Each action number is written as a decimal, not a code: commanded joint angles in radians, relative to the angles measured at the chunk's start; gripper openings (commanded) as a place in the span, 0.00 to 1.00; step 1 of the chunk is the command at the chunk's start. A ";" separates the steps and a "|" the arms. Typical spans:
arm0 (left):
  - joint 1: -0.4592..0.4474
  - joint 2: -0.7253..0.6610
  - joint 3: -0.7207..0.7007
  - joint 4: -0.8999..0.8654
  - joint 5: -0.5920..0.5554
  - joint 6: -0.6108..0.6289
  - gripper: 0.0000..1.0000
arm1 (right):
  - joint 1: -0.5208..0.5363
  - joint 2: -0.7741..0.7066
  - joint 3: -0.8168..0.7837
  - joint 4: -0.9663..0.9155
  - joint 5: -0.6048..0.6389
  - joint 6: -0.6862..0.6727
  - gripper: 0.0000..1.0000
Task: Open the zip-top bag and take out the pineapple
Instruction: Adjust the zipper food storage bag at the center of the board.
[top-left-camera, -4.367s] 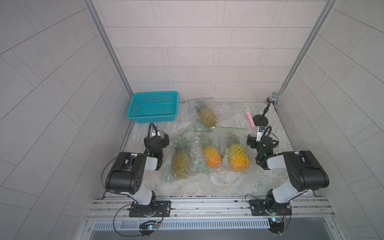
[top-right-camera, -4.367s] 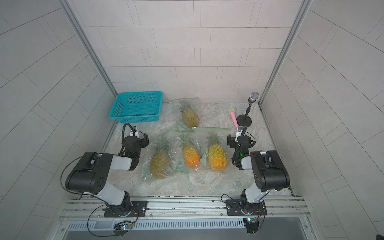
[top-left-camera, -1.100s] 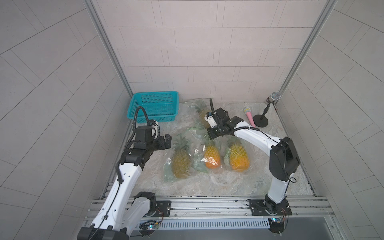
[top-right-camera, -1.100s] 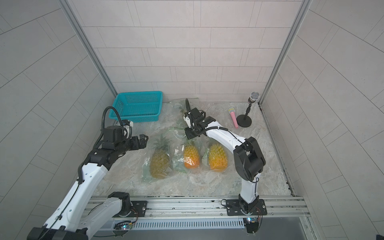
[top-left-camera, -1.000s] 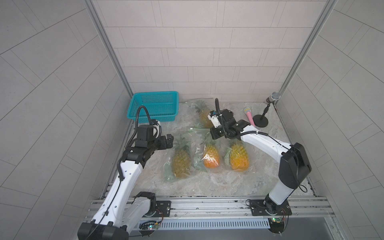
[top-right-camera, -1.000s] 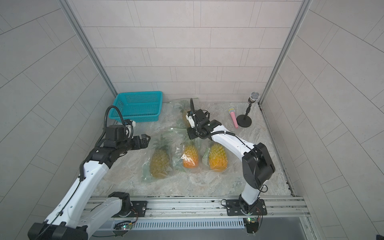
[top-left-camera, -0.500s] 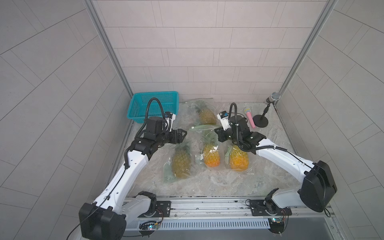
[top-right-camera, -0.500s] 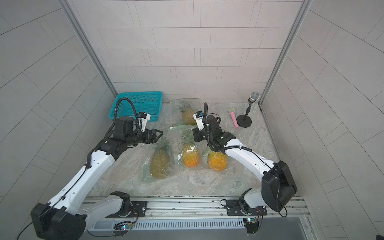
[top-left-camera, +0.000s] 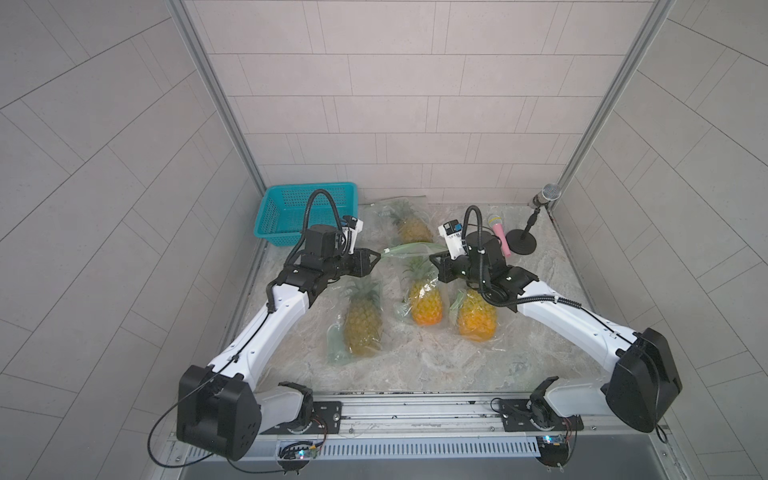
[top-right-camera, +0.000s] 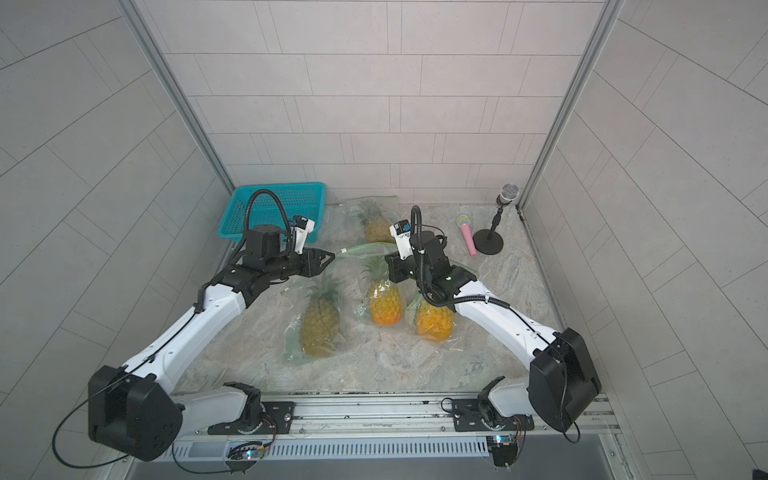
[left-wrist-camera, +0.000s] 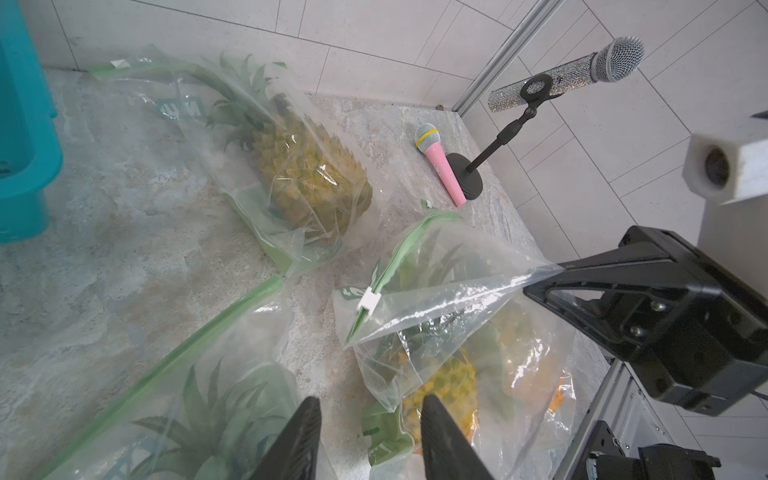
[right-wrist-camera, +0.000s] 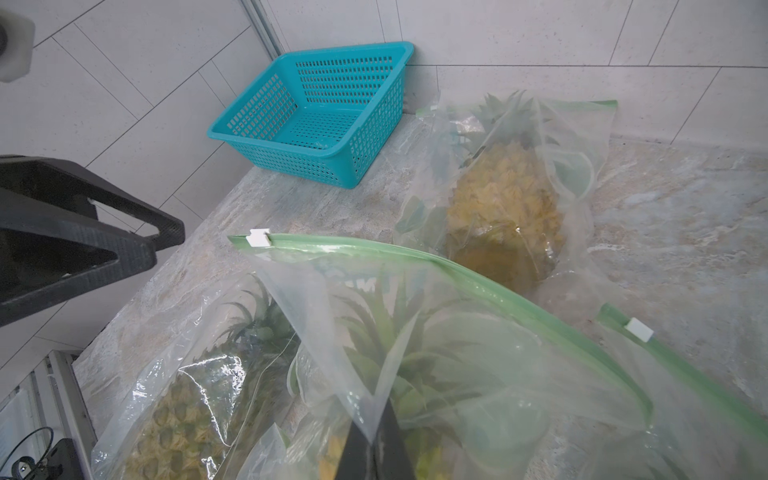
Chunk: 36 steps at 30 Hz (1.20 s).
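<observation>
The zip-top bag (left-wrist-camera: 436, 299) in the middle row is clear with a green zip strip (right-wrist-camera: 415, 253) and a white slider (left-wrist-camera: 369, 300). Inside it lies a yellow-orange pineapple (top-left-camera: 424, 297), also visible through the plastic in the left wrist view (left-wrist-camera: 444, 382). My right gripper (right-wrist-camera: 376, 440) is shut on the bag's plastic just below the strip and holds its top edge up off the table. Beside the slider end of the strip (top-left-camera: 409, 248) stands my left gripper (top-left-camera: 376, 259), open with nothing between its fingers (left-wrist-camera: 305, 436).
Three other bagged pineapples lie around: front left (top-left-camera: 363, 320), front right (top-left-camera: 476, 316) and at the back (top-left-camera: 409, 226). A teal basket (top-left-camera: 291, 208) sits in the back left corner. A pink microphone (top-left-camera: 500, 235) and a microphone stand (top-left-camera: 521, 245) are at the back right.
My left gripper has travelled right to the slider end of the lifted bag, and its jaws have narrowed. The right gripper has kept its hold and raised the bag's top edge.
</observation>
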 joint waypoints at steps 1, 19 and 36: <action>-0.005 0.032 0.024 0.090 0.015 0.033 0.44 | -0.002 -0.033 -0.002 0.048 -0.019 0.018 0.00; -0.005 0.146 0.022 0.171 0.079 0.058 0.35 | -0.003 -0.033 0.005 0.042 -0.038 0.024 0.00; -0.004 0.124 -0.006 0.122 0.041 0.074 0.36 | -0.003 -0.018 0.016 0.034 -0.031 0.024 0.00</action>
